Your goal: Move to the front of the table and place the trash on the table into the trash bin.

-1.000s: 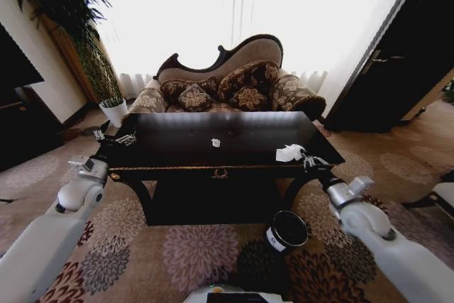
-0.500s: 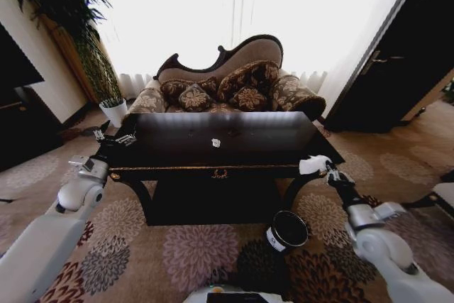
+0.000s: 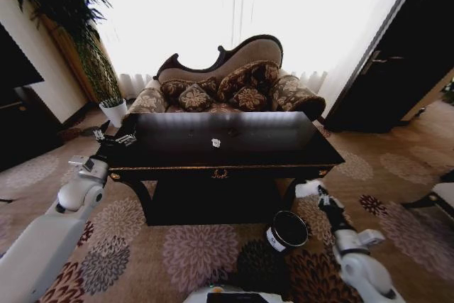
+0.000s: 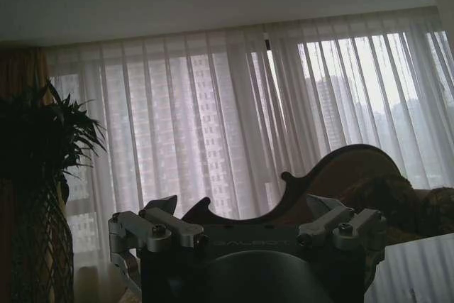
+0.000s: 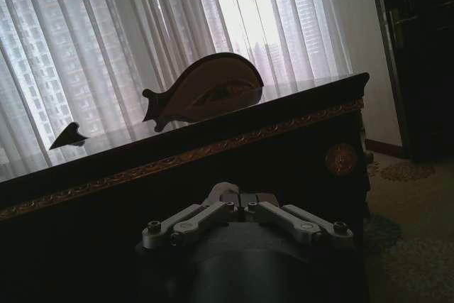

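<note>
White paper wad (image 3: 309, 189) in right hand (image 3: 317, 194), above trash bin (image 3: 287, 231)

small white paper wad (image 3: 216, 142) lies on glossy black table (image 3: 177, 148).

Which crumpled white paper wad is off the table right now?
The larger crumpled white paper wad, held by the right gripper near the black cylindrical trash bin; the smaller wad lies on the glossy black table.

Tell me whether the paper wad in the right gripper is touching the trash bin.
Apart. In the head view the paper wad, held by the right gripper, sits up and right of the trash bin, carpet visible between.
</note>
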Available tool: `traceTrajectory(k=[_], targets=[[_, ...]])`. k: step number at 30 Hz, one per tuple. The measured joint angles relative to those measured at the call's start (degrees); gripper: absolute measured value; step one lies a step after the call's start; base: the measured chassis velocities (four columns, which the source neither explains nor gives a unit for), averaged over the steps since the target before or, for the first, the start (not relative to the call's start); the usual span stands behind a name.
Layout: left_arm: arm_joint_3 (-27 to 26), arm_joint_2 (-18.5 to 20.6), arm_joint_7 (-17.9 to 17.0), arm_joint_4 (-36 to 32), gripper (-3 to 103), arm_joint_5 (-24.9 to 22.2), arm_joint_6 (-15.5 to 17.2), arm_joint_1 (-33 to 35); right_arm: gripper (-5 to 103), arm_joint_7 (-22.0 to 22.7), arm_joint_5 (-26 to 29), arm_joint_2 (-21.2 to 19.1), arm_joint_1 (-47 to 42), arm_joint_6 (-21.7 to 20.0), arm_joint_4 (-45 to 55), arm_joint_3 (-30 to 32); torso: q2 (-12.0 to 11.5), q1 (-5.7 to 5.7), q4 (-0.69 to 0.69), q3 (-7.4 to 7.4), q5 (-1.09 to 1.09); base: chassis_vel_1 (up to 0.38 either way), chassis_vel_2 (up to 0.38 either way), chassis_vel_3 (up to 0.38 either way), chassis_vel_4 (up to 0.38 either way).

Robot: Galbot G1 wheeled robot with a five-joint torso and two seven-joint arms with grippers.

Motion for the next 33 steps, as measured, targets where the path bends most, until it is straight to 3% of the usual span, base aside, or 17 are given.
traceTrajectory(k=[6, 14, 33], targets=[[0.00, 0.00, 0.00, 0.00, 100, 0.00, 0.00, 0.00, 0, -0.21, -2.86, 3.60, 3.34, 0.92, -6.06, -4.66, -0.01, 0.00, 0.00, 0.00, -0.01, 0.000, 0.000, 0.000, 0.000], [0.00, 0.00, 0.00, 0.00, 100, 0.00, 0.00, 0.00, 0, -0.36, -6.21, 4.78, 8.62, 2.77, -18.72, -9.54, -0.01, 0.00, -0.01, 0.00, 0.02, 0.000, 0.000, 0.000, 0.000], [0.00, 0.00, 0.00, 0.00, 100, 0.00, -0.01, 0.00, 0, -0.91, -7.81, -2.29, 24.00, 7.41, -49.60, -17.57, -0.01, 0.00, 0.00, 0.01, 0.01, 0.000, 0.000, 0.000, 0.000]])
